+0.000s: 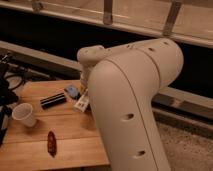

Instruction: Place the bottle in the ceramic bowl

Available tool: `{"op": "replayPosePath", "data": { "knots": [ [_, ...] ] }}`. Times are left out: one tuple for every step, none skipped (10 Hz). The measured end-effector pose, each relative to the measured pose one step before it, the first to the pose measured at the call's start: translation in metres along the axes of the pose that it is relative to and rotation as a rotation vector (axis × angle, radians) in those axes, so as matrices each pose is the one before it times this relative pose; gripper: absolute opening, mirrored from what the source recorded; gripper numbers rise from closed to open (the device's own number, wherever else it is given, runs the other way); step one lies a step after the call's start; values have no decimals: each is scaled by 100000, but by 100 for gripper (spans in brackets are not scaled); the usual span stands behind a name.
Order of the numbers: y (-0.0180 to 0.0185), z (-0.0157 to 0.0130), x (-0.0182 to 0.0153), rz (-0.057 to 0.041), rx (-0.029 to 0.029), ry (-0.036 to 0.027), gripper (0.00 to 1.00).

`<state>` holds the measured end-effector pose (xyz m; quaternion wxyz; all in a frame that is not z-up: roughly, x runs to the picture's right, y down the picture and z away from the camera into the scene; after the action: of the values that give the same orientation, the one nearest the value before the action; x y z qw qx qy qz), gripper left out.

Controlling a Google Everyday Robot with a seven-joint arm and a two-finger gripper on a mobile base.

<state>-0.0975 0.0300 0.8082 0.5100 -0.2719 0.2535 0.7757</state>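
A dark bottle (52, 100) lies on its side on the wooden table (70, 137), left of centre. A white ceramic bowl (24, 114), shaped like a cup, stands upright near the table's left edge. My gripper (82, 103) hangs below the big white arm (130, 100) well above the table. It is to the right of the bottle, beside a small blue object (73, 91). The arm hides the table's right part.
A red elongated object (51, 142) lies near the table's front. Dark cables and equipment (7, 85) sit off the table's left edge. A dark ledge and a railing (107, 12) run behind the table.
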Motion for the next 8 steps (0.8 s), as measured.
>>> {"op": "replayPosePath", "data": {
  "knots": [
    [477,96,58,-313,254,253,0],
    [318,34,58,-144,-215,224,0],
    [-363,-250,-493,1413,-2603,1867,0],
    [-294,-222,-713,796,-2817,1292,0],
    [-98,-363,-1207,687,-3310,973,0],
    [18,-440,-1401,766,-3590,1117,0],
    [-220,-203,-845,696,-2390,770,1],
    [-382,-229,-555,1103,-2053,503,5]
  ]
}}
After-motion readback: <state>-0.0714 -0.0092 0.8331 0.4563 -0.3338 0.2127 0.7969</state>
